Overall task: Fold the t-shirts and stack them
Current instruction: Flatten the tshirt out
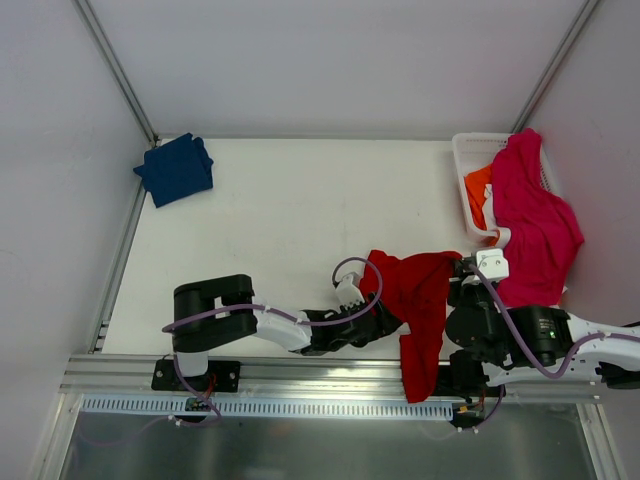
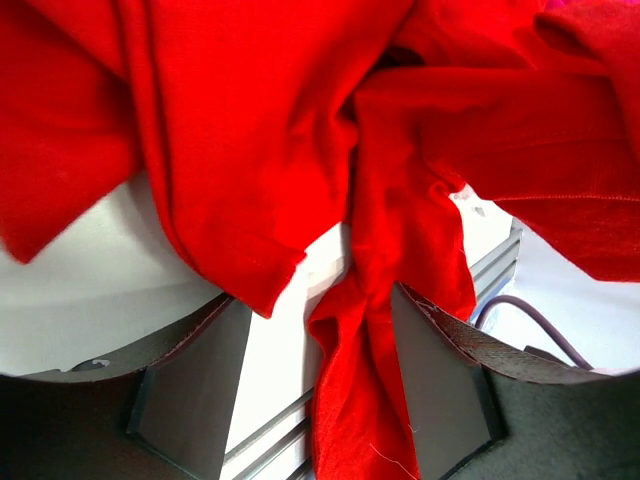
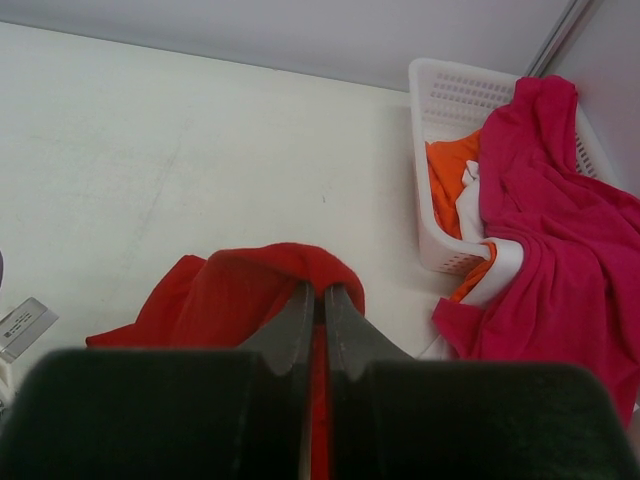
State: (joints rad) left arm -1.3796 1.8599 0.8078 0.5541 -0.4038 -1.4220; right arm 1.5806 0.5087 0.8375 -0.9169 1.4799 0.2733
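Top external, right fingers pinching red t-shirt, left fingers apart astride it

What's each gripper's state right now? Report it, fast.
Left gripper: open, a fold of the red t-shirt hanging between its jaws, not clamped.
Right gripper: closed on the red t-shirt.
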